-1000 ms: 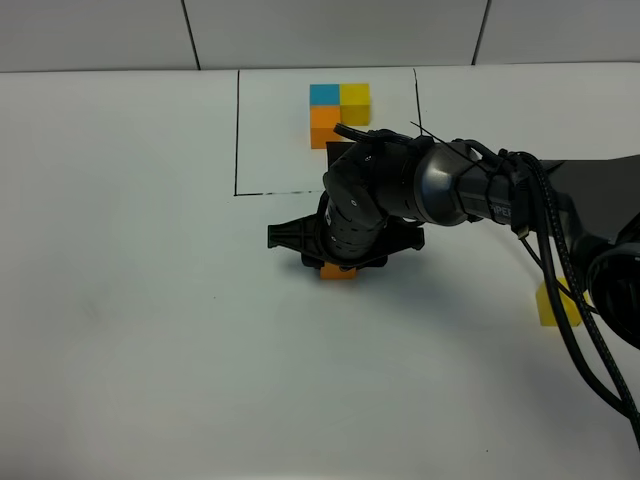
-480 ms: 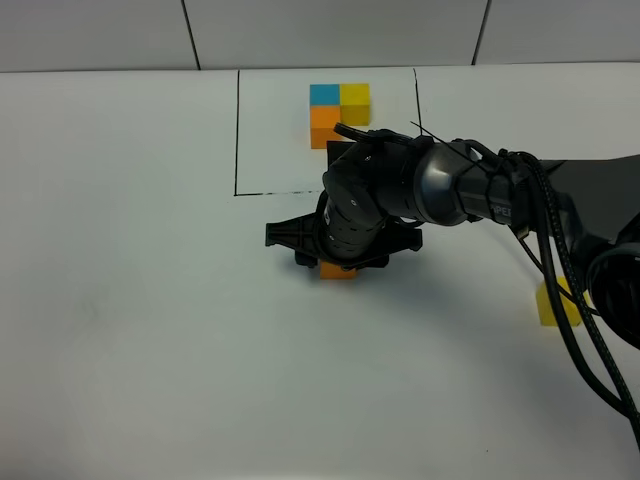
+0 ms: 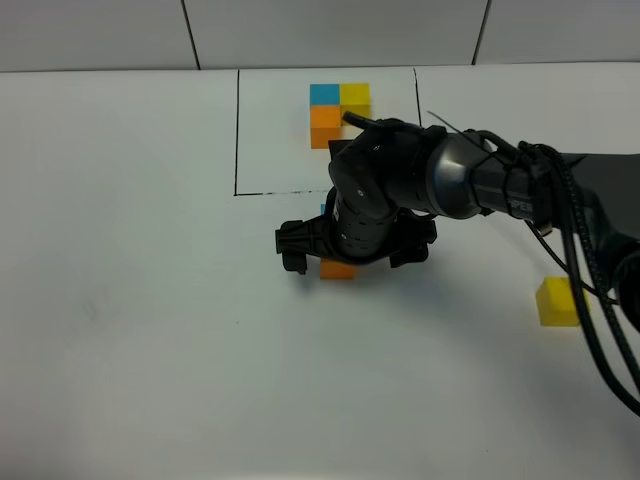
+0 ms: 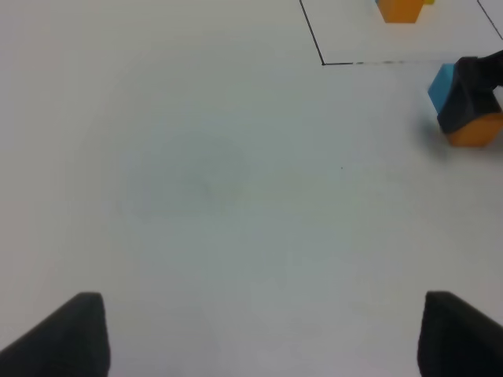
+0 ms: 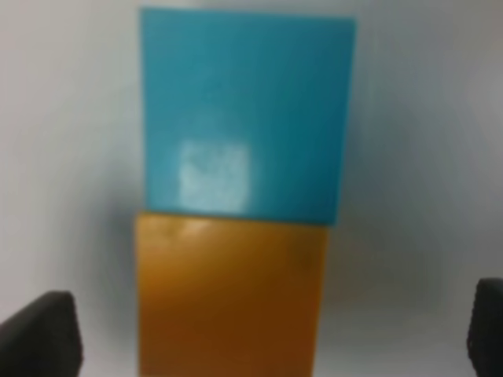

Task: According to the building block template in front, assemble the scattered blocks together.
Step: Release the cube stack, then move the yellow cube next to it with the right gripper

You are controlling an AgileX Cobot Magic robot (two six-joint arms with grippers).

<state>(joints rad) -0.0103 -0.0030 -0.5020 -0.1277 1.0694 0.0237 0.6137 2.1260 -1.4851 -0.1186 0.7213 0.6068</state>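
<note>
The building block template (image 3: pixel 340 105) is a blue, yellow and orange cluster inside a black drawn rectangle at the far middle of the table. My right gripper (image 3: pixel 350 258) reaches across to the centre and hovers open over two joined blocks. In the right wrist view the blue block (image 5: pixel 245 114) and the orange block (image 5: pixel 228 294) lie edge to edge, and the fingertips (image 5: pixel 39 338) stand wide on both sides, touching neither. From the high view only the orange block (image 3: pixel 337 269) and a blue sliver (image 3: pixel 324 208) show. The yellow block (image 3: pixel 557 301) lies alone at the right. My left gripper (image 4: pixel 267 338) is open over bare table.
The black outline (image 3: pixel 237 130) runs just behind the two joined blocks. The right arm's body and cables (image 3: pixel 560 200) stretch across the right side of the table. The left wrist view shows the blue block (image 4: pixel 442 82) and orange block (image 4: pixel 475 132) off to one side.
My right gripper has opened, and its wrist has shifted slightly right. The left arm has not moved.
</note>
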